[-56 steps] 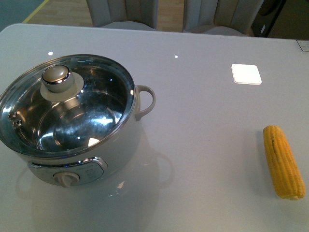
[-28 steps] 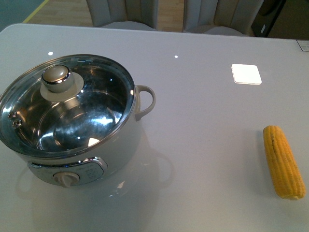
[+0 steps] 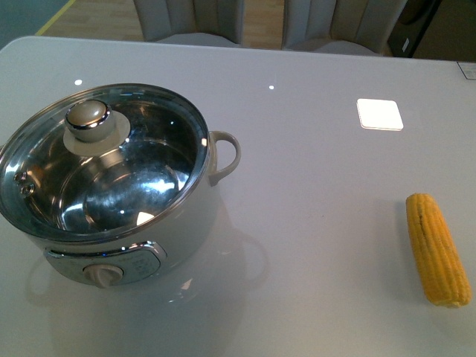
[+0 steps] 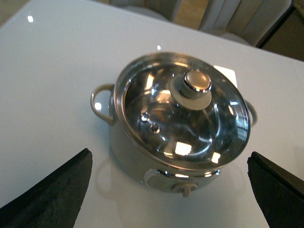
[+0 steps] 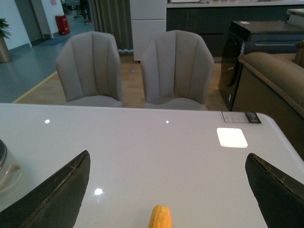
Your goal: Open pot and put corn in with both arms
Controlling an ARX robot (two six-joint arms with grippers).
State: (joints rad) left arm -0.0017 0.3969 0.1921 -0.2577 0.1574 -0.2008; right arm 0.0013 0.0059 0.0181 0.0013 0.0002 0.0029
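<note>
A glossy white table (image 3: 320, 149) fills the front view. From its middle, a bright white square (image 3: 379, 114) lies at 2 o'clock, with a small printed label (image 3: 467, 69) at the far corner beyond. At 12 o'clock stand a grey upholstered chair (image 5: 90, 66) and a second chair (image 5: 176, 66). A brown sofa (image 5: 278, 76) and a black cabinet (image 5: 259, 42) sit past the label's corner.

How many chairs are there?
2. Both are past the table's far edge: the left chair is beyond the pot, and the right chair is next to it. More may be out of view.
</note>
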